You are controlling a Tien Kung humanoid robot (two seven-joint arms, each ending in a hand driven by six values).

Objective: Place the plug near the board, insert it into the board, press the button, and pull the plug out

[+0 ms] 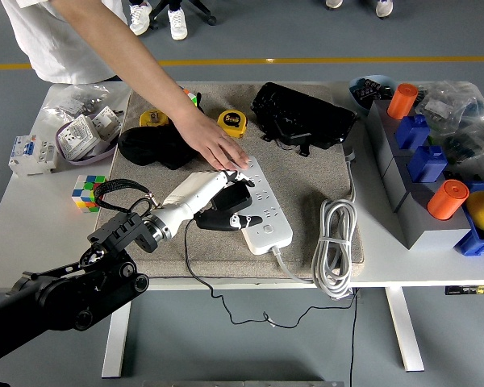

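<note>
Blocky black plug (236, 198) over glossy board (263, 206)

A person's hand (218, 145) blocks your way over the board's (262, 205) upper end; right of it, bare mat (306, 181) reaches the coiled cable (335, 242).

High head view, facing forward, down over table (32, 242)

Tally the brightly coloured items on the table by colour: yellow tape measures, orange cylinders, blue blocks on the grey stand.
Yellow tape measures: 2
Orange cylinders: 2
Blue blocks on the grey stand: 2
Total: 6
</note>
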